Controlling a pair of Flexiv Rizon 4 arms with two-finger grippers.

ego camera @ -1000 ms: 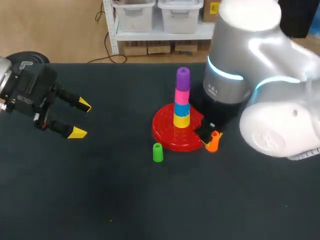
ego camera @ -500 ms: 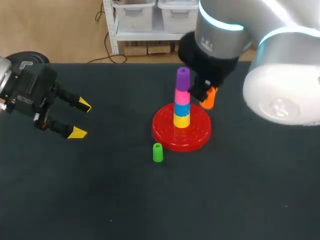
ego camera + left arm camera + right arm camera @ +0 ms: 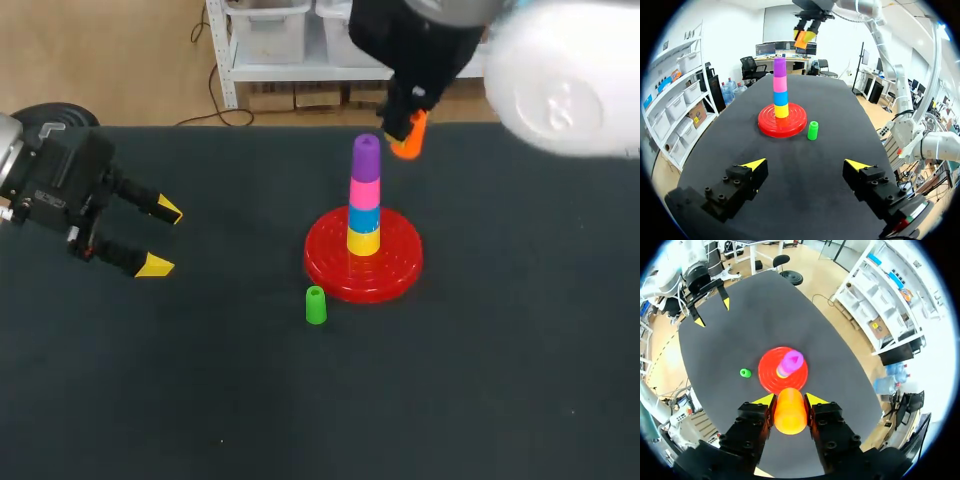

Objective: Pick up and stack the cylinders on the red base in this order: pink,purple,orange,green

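The red base (image 3: 330, 265) carries a stack of yellow, blue, pink and, on top, purple (image 3: 366, 158). My right gripper (image 3: 407, 126) hangs high over the table, just right of and behind the stack's top, shut on the orange cylinder (image 3: 408, 142). In the right wrist view the orange cylinder (image 3: 790, 411) fills the gap between the yellow tips, with the purple cylinder (image 3: 791, 360) far below and ahead. The green cylinder (image 3: 315, 305) stands on the table in front of the base's left side. My left gripper (image 3: 158, 238) is open and empty, far left of the base.
The black table (image 3: 480, 380) is bare around the base and the green cylinder. From the left wrist, the base (image 3: 767, 120) and the green cylinder (image 3: 813, 130) lie well ahead of the open left gripper (image 3: 807, 165).
The right arm has lifted the orange cylinder from the table at the base's right edge, up and back to above the stack's height. The left arm has not moved.
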